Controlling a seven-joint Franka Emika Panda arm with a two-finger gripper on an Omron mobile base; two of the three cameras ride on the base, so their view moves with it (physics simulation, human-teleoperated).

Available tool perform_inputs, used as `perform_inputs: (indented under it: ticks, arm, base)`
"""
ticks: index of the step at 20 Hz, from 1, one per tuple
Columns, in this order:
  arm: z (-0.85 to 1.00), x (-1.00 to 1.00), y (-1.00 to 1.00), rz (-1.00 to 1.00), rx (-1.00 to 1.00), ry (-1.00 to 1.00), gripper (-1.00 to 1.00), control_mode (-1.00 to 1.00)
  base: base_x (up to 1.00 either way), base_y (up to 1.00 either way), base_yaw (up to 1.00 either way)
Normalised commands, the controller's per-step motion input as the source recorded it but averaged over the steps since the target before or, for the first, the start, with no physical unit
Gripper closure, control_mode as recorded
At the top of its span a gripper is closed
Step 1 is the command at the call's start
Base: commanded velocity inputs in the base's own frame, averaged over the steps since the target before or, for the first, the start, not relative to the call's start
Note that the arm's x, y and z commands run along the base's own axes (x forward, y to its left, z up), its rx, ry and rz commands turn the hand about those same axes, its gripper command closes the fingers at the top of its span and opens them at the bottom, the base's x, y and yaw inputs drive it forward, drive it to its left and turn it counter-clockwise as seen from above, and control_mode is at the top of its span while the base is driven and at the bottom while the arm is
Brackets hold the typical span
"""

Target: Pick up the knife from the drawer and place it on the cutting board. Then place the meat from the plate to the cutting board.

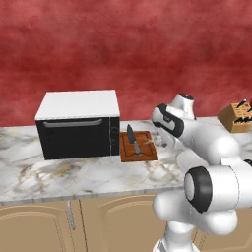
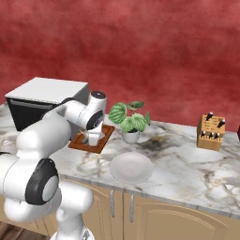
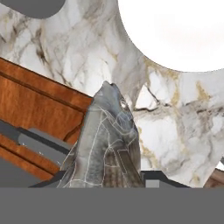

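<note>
While the pincer (image 3: 107, 181) is clamping the meat (image 3: 105, 144) over the board's (image 3: 35, 105) edge, knife (image 1: 133, 139) lying beyond, releasing here is risking the lump rolling onto the counter (image 3: 170, 127) beside it.

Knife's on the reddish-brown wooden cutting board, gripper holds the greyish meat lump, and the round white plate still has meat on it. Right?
Not quite. The small grey-bladed knife does lie on the reddish-brown wooden cutting board, and the gripper holds the greyish-tan meat lump. But the round white plate is bare, as the right base view shows.
</note>
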Motion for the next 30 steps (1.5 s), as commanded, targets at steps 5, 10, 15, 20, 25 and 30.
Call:
perform_inputs:
  ticks: [5,10,15,20,25,30]
  arm:
    - [0.01,0.36,0.03,0.06,-0.02,0.00,1.00,-1.00]
    - [-0.01,0.29,0.01,0.02,-0.02,0.00,1.00,-1.00]
    - [-0.08,0.30,0.03,0.04,-0.03,0.00,1.00,-1.00]
    - [-0.18,0.23,0.09,0.05,-0.05,0.00,1.00,-1.00]
    - [-0.26,0.09,0.14,0.07,-0.05,0.00,1.00,-1.00]
    - [-0.24,0.06,0.13,0.06,-0.04,0.00,1.00,-1.00]
  base:
    - [0.00,0.00,0.00]
    - [0.00,0.00,0.00]
    - [0.00,0.00,0.00]
    - [0.00,0.00,0.00]
    - [0.00,0.00,0.00]
    - [0.00,0.00,0.00]
